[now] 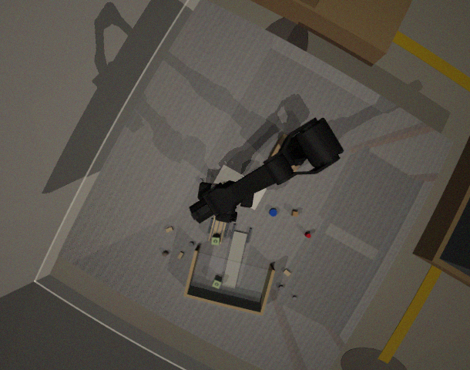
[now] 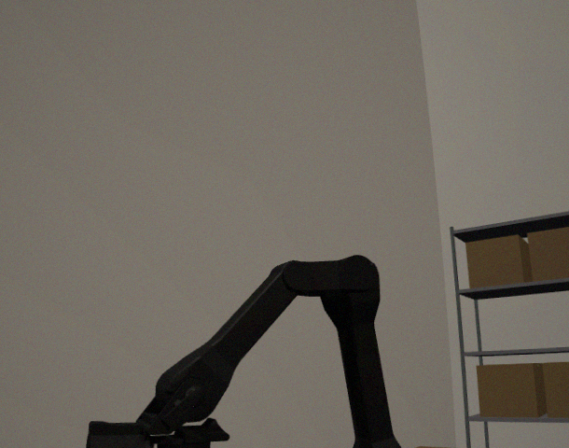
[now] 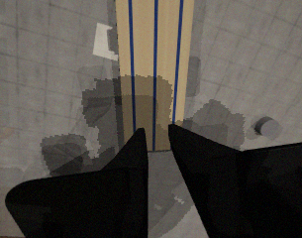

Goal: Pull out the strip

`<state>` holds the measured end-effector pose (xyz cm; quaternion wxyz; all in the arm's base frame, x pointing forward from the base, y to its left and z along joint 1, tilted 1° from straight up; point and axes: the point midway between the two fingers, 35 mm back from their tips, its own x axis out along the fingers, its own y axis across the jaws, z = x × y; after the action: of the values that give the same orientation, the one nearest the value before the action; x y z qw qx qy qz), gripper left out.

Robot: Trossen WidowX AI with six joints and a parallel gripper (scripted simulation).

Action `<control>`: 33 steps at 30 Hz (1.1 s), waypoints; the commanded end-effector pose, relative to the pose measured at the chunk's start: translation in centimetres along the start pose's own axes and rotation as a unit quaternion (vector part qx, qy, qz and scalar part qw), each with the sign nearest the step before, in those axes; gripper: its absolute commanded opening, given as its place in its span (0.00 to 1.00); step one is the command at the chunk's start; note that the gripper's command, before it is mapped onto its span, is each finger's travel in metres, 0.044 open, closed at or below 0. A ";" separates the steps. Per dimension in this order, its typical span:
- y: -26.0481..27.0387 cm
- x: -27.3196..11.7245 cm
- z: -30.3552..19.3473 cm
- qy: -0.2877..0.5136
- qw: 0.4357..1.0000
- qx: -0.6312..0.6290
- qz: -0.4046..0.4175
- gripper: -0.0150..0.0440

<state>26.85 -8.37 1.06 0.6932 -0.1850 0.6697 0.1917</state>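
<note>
A pale wooden strip with blue lines (image 1: 218, 226) (image 3: 143, 50) lies below the wrist. A cube with a green, ring-marked top (image 1: 215, 241) rests on its far part. A plain pale strip (image 1: 236, 257) lies beside it and runs into a wood-edged box. A second cube with a similar green top (image 1: 216, 284) shows inside that box. My gripper (image 3: 156, 132) is slightly open and empty. In the wrist view its fingertips appear over the near end of the striped strip. The arm hides the fingertips in the top view, and neither cube shows in the wrist view.
The wood-edged box (image 1: 192, 271) has raised sides and a clear sheet. A white plate (image 1: 227, 173) lies under the arm. A blue ball (image 1: 273, 212), a red piece (image 1: 307, 234) and several small blocks are scattered around. A grey cylinder (image 3: 269, 127) stands right of the fingers.
</note>
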 end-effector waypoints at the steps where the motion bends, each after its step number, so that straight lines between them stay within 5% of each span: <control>1: -0.1 -0.2 1.5 0.001 0.999 -0.034 -0.001 0.57; 11: -0.2 -0.7 4.9 -0.001 0.999 -0.034 -0.001 1.00; 33: -0.6 -1.7 11.8 -0.004 0.999 -0.034 -0.001 1.00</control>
<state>36.10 -3.39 3.01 0.6892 -0.2086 0.6595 0.2156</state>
